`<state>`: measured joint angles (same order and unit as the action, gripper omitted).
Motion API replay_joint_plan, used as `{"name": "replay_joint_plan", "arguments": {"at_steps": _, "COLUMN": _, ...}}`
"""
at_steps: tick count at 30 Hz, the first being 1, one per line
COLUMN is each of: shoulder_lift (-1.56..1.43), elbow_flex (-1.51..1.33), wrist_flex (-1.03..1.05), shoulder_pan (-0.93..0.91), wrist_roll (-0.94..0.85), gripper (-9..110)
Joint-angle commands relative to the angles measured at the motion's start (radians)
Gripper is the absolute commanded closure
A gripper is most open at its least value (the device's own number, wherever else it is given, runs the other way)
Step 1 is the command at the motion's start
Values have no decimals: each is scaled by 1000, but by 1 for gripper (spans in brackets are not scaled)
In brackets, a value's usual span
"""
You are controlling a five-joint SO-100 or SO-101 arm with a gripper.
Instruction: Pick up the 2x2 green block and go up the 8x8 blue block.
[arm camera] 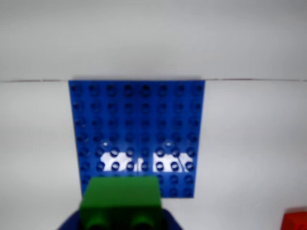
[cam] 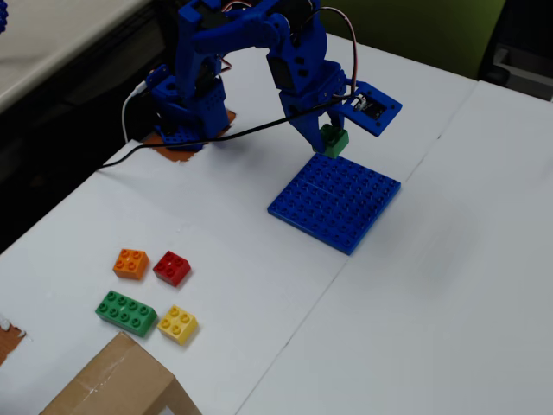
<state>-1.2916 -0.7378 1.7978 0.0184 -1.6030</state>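
Observation:
The 2x2 green block [cam: 333, 141] is held in my blue gripper [cam: 328, 138], raised just above the near-arm edge of the 8x8 blue block [cam: 337, 201]. In the wrist view the green block [arm camera: 121, 201] fills the bottom centre, clamped between the blue jaws, with my gripper [arm camera: 120, 218] at the frame's lower edge. The blue baseplate [arm camera: 139, 124] lies flat ahead of it, bare of bricks, with glare on its lower rows. The block's top studs face the wrist camera.
On the white table at the lower left of the fixed view lie an orange brick [cam: 130, 263], a red brick [cam: 173, 267], a long green brick [cam: 126, 313] and a yellow brick [cam: 177, 324]. A cardboard box [cam: 117, 385] stands at the bottom edge. A red brick corner [arm camera: 295, 220] shows in the wrist view.

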Motion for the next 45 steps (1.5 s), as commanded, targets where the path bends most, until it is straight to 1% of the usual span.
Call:
{"name": "replay_joint_plan", "arguments": {"at_steps": 1, "shoulder_lift": -5, "elbow_flex": 48, "wrist_flex": 37, "shoulder_pan": 9, "wrist_roll": -6, "gripper": 101}}
{"name": "replay_joint_plan", "arguments": {"at_steps": 45, "shoulder_lift": 15, "elbow_flex": 94, "wrist_flex": 37, "shoulder_pan": 12, "wrist_roll": 0, "gripper": 101}}
